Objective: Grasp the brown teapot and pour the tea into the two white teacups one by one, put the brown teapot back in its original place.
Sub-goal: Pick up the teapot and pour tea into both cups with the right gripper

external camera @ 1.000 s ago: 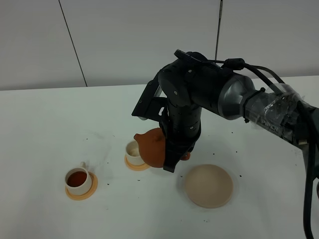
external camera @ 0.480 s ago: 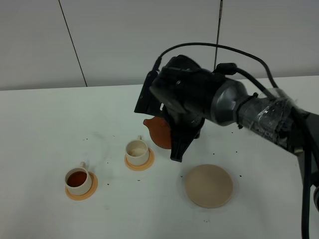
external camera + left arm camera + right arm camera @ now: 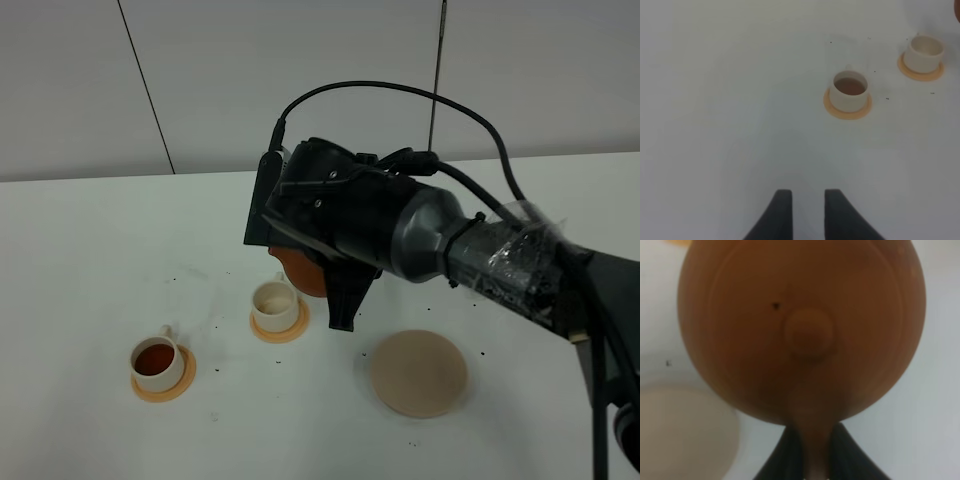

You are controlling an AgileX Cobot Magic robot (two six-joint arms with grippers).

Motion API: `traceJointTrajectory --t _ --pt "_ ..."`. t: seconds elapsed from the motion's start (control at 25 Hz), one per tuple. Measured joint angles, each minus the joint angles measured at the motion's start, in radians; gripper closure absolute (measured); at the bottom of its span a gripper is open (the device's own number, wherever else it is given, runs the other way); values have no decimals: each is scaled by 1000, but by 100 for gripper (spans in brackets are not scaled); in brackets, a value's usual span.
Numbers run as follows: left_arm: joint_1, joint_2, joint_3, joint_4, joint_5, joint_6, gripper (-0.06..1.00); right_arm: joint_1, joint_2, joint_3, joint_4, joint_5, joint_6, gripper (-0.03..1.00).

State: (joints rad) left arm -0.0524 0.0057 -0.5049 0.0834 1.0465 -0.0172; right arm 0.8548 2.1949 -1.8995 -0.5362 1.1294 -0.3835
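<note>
Pulled the brown teapot (image 3: 298, 270) up and back off the second teacup (image 3: 272, 305), holding it airborne just behind, clamping its handle in the right gripper (image 3: 812, 455) for the likely pour into that cup, keeping the left gripper (image 3: 803, 210) spread and idle.

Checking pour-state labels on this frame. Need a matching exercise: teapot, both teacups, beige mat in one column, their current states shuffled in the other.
Things:
1. brown teapot
2. teacup farther from the teapot
3. teacup nearer the teapot
4. beige mat

States:
A. nothing on it
B. holds dark tea
C. lifted in the air, right gripper shut on its handle
D. pale inside, no dark tea visible

Pairs: 1-C, 2-B, 3-D, 4-A
</note>
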Motion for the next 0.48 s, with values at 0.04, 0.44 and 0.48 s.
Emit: traceJointTrajectory --t 0.04,0.44,0.48 --pt "0 0 0 0 0 0 71 4 13 0 -8 8 0 87" --pt "0 0 0 0 0 0 71 48 61 0 -92 25 32 87" --pt "0 0 0 0 0 0 71 48 61 0 -98 25 35 87"
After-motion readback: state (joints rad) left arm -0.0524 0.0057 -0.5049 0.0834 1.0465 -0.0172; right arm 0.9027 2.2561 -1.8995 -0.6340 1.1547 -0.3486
